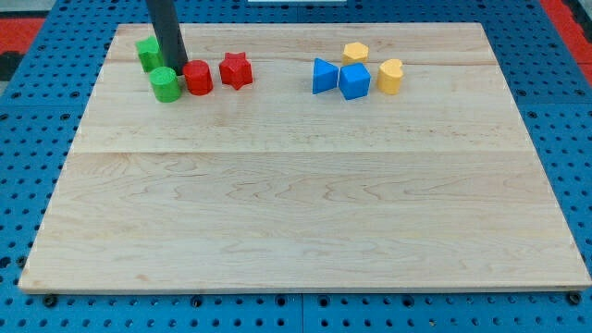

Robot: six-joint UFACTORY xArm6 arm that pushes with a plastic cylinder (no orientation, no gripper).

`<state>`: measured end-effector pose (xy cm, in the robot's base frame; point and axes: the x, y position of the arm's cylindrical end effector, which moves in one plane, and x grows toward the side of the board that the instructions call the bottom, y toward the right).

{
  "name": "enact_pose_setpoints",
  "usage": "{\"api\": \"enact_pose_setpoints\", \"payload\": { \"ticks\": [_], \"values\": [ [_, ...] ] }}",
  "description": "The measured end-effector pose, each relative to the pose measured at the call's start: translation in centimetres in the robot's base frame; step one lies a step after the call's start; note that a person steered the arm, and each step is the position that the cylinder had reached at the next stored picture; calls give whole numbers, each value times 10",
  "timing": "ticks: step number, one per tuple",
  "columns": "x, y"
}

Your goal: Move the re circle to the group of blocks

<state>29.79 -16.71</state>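
Pale wood planks make up the board (305, 213), which lies on a blue perforated base (28, 120) that shows along every edge, with a patch of red at the view's top corners.

Down from the view's top comes the straight dark rod, and my tip (176, 71) — a bare rod end with nothing to open or close and nothing held — sits on the board near its top-left corner. It stands in the narrow gap between two blocks: the red round plastic block (198, 78) is just to the view's right of my tip, touching it or very nearly, and the green round plastic block (166, 84) is just to the view's left and slightly below, equally close. Behind the rod, up and to the view's left of my tip, is a second green plastic block (148, 52), its shape partly hidden. Beyond the red round block, further to the view's right of my tip, lies the red star-shaped plastic block (237, 69), close beside the circle but apart from it.

Well away to the view's right of my tip sits a cluster of four — a blue triangular block (323, 76) touching a blue cube-like block (354, 81), a yellow hexagonal block (355, 52) just above them, and a yellow rounded block (390, 76) at the far end.
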Motion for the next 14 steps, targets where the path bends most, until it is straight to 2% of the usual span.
{"api": "enact_pose_setpoints", "payload": {
  "ticks": [1,2,4,5,6,7,8,9,10,11,12,13,14],
  "values": [
    [2,56],
    [6,81],
    [25,44],
    [65,63],
    [77,84],
    [95,130],
    [120,141],
    [107,209],
    [139,239],
    [141,282],
    [76,253],
    [84,280],
    [100,213]
  ]
}}
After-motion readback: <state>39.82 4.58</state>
